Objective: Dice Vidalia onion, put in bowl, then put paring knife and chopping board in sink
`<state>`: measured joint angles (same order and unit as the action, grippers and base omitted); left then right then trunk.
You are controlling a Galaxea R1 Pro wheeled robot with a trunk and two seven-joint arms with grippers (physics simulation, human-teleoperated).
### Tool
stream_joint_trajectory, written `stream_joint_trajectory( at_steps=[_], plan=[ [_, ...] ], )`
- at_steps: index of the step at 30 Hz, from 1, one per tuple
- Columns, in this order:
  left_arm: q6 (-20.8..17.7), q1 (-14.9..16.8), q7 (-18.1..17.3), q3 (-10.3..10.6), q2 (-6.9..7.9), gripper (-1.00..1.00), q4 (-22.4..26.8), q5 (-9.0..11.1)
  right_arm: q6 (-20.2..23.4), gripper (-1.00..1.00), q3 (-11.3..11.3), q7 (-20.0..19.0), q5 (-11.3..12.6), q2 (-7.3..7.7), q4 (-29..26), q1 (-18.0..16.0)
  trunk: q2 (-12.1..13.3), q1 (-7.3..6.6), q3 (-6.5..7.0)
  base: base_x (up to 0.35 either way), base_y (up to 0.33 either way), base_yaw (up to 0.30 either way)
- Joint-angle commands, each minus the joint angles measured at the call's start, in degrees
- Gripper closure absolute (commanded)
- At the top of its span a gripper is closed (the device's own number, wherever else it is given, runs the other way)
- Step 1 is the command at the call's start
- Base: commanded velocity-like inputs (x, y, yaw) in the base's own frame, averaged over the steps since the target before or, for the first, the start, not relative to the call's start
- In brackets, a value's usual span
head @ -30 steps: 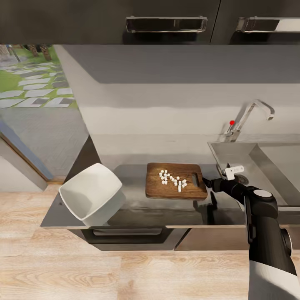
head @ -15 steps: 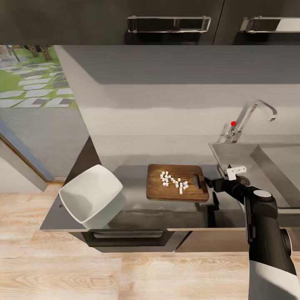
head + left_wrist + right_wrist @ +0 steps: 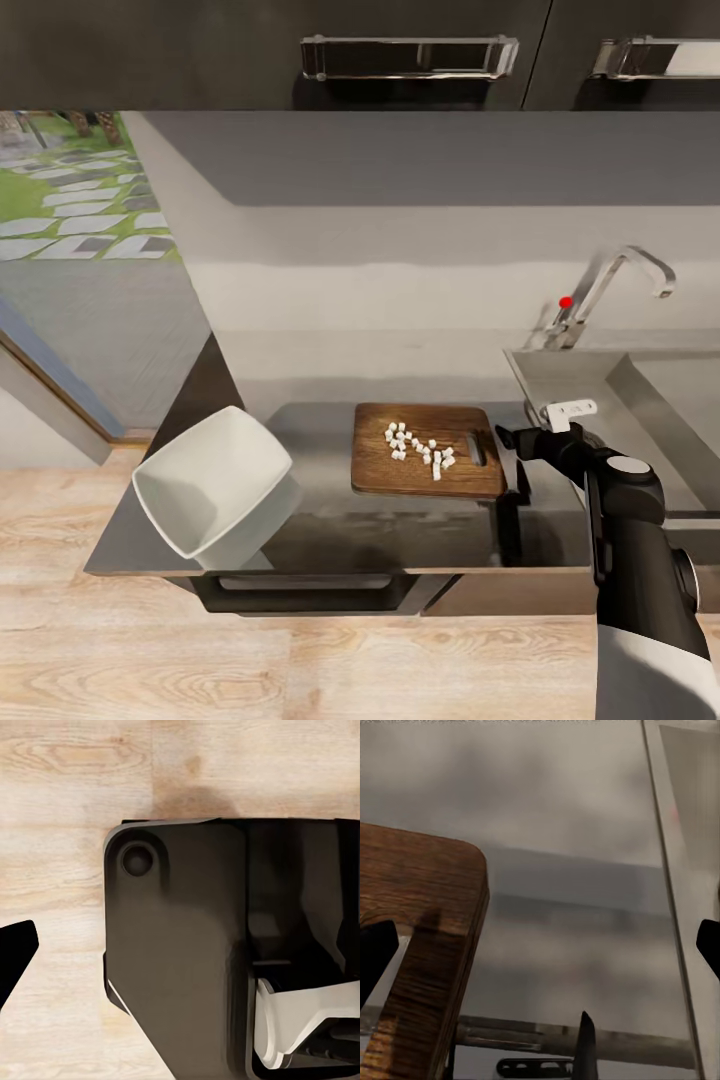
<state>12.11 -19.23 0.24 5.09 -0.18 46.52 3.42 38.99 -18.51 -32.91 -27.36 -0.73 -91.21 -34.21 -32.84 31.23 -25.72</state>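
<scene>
chopping board [image 3: 425, 465]: flat on the grey worktop [image 3: 320, 520], centre of head view, slot handle hole toward 3 o'clock end; in right wrist view its rounded corner and slot end [image 3: 424, 945] show close up
diced onion [image 3: 418, 449]: loose scatter of tiny white cubes on the board, mostly middle to the 3 o'clock half, none seen off the board
bowl [image 3: 215, 490]: white square bowl, tilted on the worktop, at 9 o'clock of the board, well apart from it, near the worktop's front corner
sink [image 3: 610, 400]: steel basin at 3 o'clock of the board; chrome tap [image 3: 610, 290] with red dot at its back edge
right hand [image 3: 503, 438]: dark fingers point toward 9 o'clock, just beside the board's handle end, low over the worktop; right wrist view has fingertips at both picture edges far apart, so spread wide, pinching nothing; contact with board cannot tell
right arm [image 3: 640, 580]: comes up from 5 o'clock of head view, black forearm, white tag near wrist
paring knife: a thin dark pointed sliver [image 3: 586, 1046] shows at the right wrist view's lower edge; cannot tell if it is the blade
left hand: left wrist view shows one dark fingertip [image 3: 15, 956] at the picture edge over wood floor [image 3: 75, 810] and the robot's dark base [image 3: 180, 952]; spread or pressed together cannot tell
upper cabinets [image 3: 400, 60]: dark fronts with chrome bar handles at 12 o'clock
</scene>
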Motion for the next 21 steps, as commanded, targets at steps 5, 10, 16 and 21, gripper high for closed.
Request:
stream_joint_trajectory(
  at_steps=[5, 10, 16, 21],
  plan=[
    [0.1, 0.0, 0.0, 0.1, 0.02, -1.0, 0.1, 0.4, 0.1, -1.0, -0.1, -0.6, -0.6, -0.12, 0.0, 0.0, -0.1, 0.03, -0.4, 0.076, 0.039, 0.0],
    [0.1, 0.0, 0.0, 0.1, 0.02, -1.0, 0.0, 0.4, 0.1, -1.0, -0.1, -0.6, -0.6, -0.14, 0.1, 0.0, -0.1, 0.03, -0.79, 0.015, 0.016, 0.0],
    [0.1, 0.0, 0.0, 0.1, 0.06, -1.0, -0.1, 0.4, 0.1, -1.0, 0.0, -0.6, -0.6, -0.14, 0.5, 0.0, -0.1, 0.03, -0.87, -0.059, 0.001, 0.0],
    [0.1, 0.0, 0.0, 0.1, 0.09, -1.0, 0.0, 0.4, 0.1, -1.0, 0.0, -0.6, -0.6, -0.14, 0.6, 0.0, -0.1, 0.03, -0.87, -0.011, 0.0, 0.0]
  ],
)
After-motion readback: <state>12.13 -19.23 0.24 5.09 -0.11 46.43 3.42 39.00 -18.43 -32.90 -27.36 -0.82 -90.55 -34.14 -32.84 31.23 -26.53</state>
